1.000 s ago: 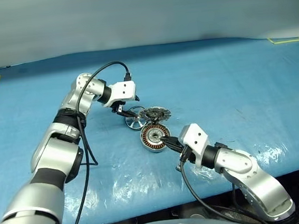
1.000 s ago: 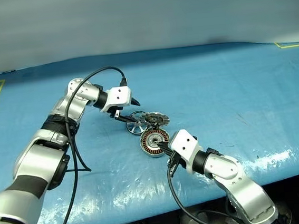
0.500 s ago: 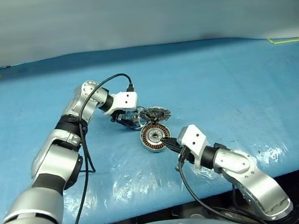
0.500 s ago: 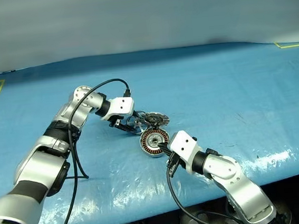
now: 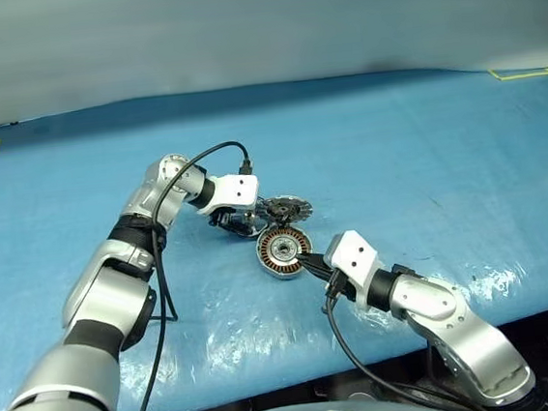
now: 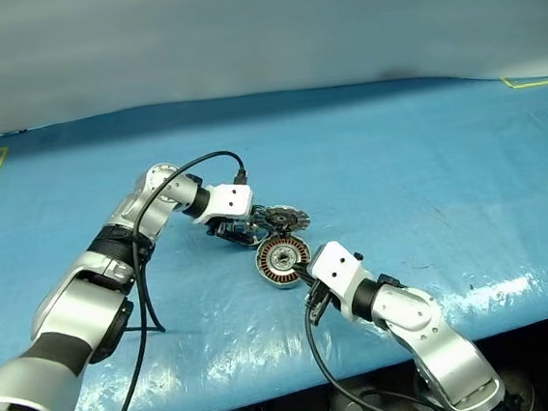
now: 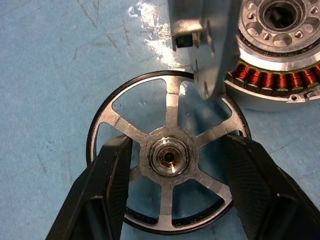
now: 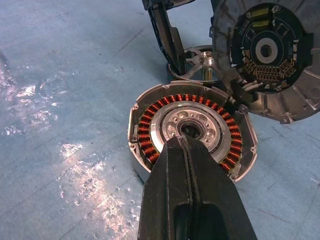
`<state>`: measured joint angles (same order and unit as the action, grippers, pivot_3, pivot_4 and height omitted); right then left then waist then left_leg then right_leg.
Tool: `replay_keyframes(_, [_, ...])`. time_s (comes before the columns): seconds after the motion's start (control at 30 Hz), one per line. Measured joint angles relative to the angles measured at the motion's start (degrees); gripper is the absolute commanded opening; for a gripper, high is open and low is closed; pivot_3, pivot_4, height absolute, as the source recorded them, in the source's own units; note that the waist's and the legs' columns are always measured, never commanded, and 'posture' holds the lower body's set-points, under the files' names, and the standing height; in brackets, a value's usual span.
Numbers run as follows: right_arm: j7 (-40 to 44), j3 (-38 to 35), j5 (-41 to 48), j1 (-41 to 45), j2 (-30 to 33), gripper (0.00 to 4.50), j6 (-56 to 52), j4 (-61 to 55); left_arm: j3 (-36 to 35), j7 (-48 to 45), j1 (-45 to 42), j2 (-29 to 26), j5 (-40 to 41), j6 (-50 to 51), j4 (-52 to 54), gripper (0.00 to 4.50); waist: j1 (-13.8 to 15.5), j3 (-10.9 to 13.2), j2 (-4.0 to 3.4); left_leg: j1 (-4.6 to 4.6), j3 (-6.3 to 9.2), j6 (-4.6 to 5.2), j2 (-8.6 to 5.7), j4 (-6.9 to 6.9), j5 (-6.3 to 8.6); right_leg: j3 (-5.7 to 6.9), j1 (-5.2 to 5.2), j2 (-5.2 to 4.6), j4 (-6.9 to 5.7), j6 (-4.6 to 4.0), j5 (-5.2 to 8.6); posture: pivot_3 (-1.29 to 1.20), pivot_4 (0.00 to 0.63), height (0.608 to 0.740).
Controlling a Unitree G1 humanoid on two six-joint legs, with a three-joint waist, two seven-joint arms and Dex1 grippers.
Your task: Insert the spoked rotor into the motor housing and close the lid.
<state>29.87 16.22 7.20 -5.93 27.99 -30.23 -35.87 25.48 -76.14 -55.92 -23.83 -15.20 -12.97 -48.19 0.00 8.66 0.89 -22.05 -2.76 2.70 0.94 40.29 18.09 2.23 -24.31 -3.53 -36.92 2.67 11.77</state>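
Straddling the flat dark-rimmed, silver-spoked rotor (image 7: 167, 162) between my wide left jaws; my closed right jaws are resting on the round copper-wound silver motor housing (image 8: 192, 130).

The table cover (image 5: 423, 142) is looking like a blue plastic sheet, glossy, with bright glare spots and fine scratches. The rotor (image 7: 167, 156) is showing brushed silver metal on its spokes and hub, while its rim is looking dark and smooth. The housing (image 8: 192, 131) is appearing as dull silver-grey metal, with shiny copper wire windings inside around a polished centre. The lid (image 8: 267, 55) is showing grey cast metal, slightly rough, around a dark matt face. The fingers (image 7: 107, 190) of the left gripper (image 7: 175, 192) are looking like black matt plastic with a fine grain.
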Motion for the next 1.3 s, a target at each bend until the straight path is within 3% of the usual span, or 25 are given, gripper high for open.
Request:
replay_keyframes(0.1, [-0.04, 0.26, -0.16, -0.01, -0.12, 0.0, 0.0, 0.13, -0.21, -0.25, 0.0, -0.73, 0.07, -1.12, 0.46, 1.54, 0.03, -0.06, -0.02, 0.06, 0.0, 0.02, 0.0, 0.0, 0.01, 0.0, 0.09, -0.01, 0.01, 0.0, 0.0, 0.0, 0.15, 0.74])
replay_keyframes(0.2, [-0.04, 0.32, -0.23, 0.02, -0.15, 0.0, 0.0, 0.15, -0.08, 0.39, 0.02, -0.78, -0.22, -1.56, 0.5, 1.35, 0.18, -0.07, -0.02, 0.22, 0.04, 0.18, 0.0, 0.07, 0.1, 0.03, 0.3, -0.01, 0.02, 0.01, 0.0, 0.0, 0.15, 0.74])
replay_keyframes(0.5, [0.1, 0.7, -0.3, 0.15, -0.42, 0.0, 0.12, 0.57, -1.31, 1.63, 3.12, -2.44, -0.28, -2.11, 3.64, 1.35, -0.34, -0.13, -0.05, 0.41, 0.05, 0.25, 0.08, 0.27, 0.14, 0.03, 0.54, 0.0, -0.02, 0.04, -0.03, 0.0, 0.15, 0.74])
replay_keyframes(0.77, [0.17, 0.52, -0.08, 0.01, -0.63, 0.0, 0.26, 1.18, -7.9, 2.03, 14.2, -10.51, 5.99, 2.75, 14.4, 1.35, -1.49, -0.21, -0.15, 0.51, -0.03, 0.2, 0.58, 0.27, 0.12, -0.01, 0.53, 0.17, -0.09, -0.08, -0.06, 0.0, 0.15, 0.74])
replay_keyframes(0.93, [0.71, 0.59, 0.06, 0.46, -0.76, 0.0, 0.34, 1.73, -13.85, 2.53, 24.28, -15.57, 11.61, 8.91, 23.96, 1.35, -1.49, -0.34, -0.33, 0.58, -0.05, 0.15, 0.62, 0.27, 0.09, -0.02, 0.54, 0.16, -0.15, -0.24, 0.03, 0.0, 0.15, 0.74])
replay_keyframes(1.13, [2.42, -0.09, 1.97, 1.5, -0.98, 0.0, 0.39, 1.95, -18.4, 2.05, 37.24, -17.39, 21.42, 24.63, 41.99, 1.35, -0.77, -0.36, -0.38, 0.51, -0.06, 0.15, 0.54, 0.27, 0.1, -0.04, 0.52, 0.06, -0.08, -0.29, 0.06, 0.0, 0.15, 0.74])
replay_keyframes(1.3, [4.13, -1.04, 5.09, 1.86, -1.09, 0.0, 0.04, 1.83, -19.18, 5.36, 45.88, -16.32, 25.74, 31.09, 54.3, 1.35, -0.17, -0.35, -0.4, 0.46, -0.02, 0.17, 0.5, 0.29, 0.12, -0.02, 0.54, 0.01, -0.02, -0.35, 0.1, 0.0, 0.15, 0.74])
